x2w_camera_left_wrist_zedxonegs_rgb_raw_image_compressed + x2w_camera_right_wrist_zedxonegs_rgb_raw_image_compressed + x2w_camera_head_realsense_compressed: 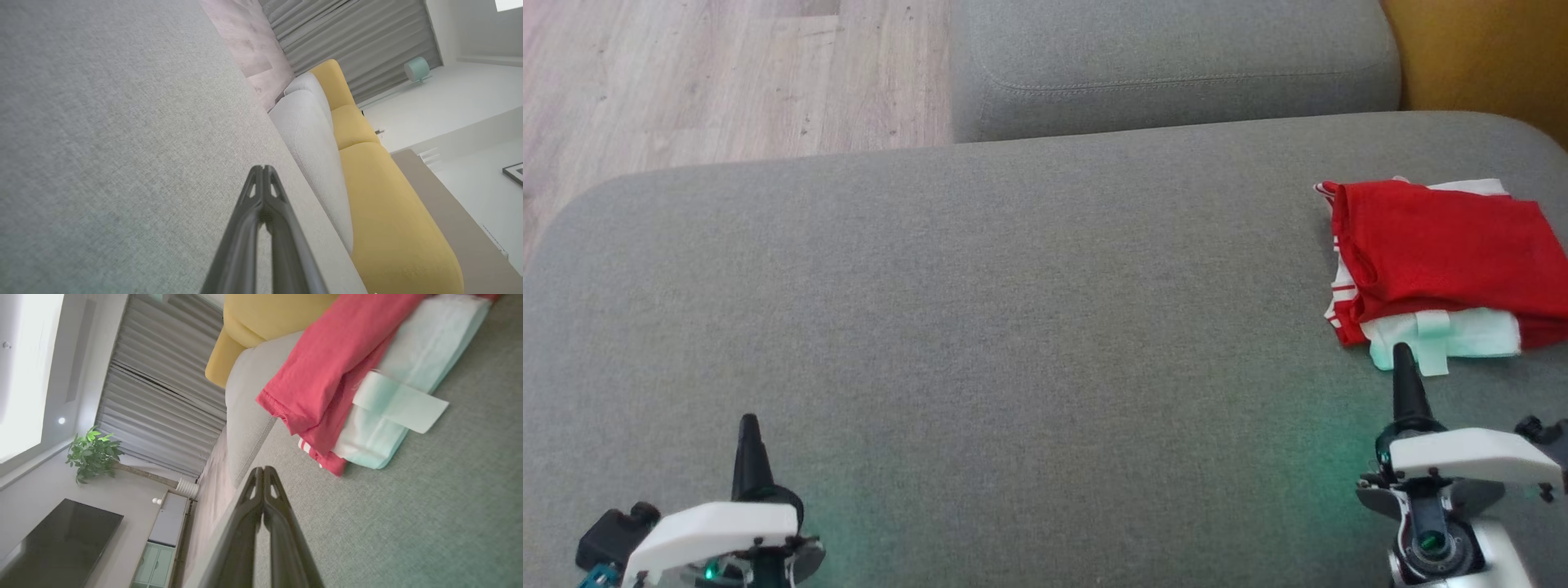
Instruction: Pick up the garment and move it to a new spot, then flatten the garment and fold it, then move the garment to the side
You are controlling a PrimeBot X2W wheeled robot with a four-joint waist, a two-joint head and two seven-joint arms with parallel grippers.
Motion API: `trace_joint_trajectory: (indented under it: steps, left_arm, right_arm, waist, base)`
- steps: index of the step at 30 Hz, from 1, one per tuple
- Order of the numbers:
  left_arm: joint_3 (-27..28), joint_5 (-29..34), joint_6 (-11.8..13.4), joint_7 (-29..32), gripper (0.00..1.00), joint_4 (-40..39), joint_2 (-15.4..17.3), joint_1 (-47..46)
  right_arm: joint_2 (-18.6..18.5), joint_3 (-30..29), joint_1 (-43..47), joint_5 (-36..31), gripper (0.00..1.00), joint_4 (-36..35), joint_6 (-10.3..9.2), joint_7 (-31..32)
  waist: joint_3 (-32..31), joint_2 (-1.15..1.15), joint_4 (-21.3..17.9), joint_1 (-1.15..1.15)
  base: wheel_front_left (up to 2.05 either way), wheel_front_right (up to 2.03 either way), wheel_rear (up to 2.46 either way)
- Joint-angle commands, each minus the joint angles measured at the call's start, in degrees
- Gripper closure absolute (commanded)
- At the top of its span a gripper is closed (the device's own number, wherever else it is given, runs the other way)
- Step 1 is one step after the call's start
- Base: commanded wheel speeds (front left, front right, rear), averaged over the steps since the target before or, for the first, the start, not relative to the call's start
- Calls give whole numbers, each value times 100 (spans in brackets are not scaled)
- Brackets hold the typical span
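- Right gripper [1402,355], fingers pressed together and empty, hovers just short of the folded red-and-white garment [1445,245] at the grey cushion's [1013,327] right edge.
- Left gripper [748,426], likewise closed and empty, sits well apart.
- Folding looks done, so a retreat should avoid snagging the white tab [1433,341].

bare grey cushion [980,310] across the middle, folded garment [1445,253] far right

Red garment [1445,245] on grey cushion [1013,327]
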Motion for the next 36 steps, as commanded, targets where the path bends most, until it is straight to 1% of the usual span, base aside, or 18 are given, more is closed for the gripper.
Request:
trace_joint_trajectory:
  steps: [1, 36]
  left_arm:
    - [170, -160, -68, 55, 100, -209, 33, -332]
    - [543, -2054, -190, 629, 100, -368, 47, -390]
  right_arm:
    - [-17, 28, -160, 187, 100, -248, -3, 60]
    - [-10, -289, -32, 2267, 100, -729, -4, 618]
  waist:
    - [0, 0, -2, 0]
    - [8, 0, -44, 0]
  base:
    - [0, 0, 0]
    - [0, 0, 0]
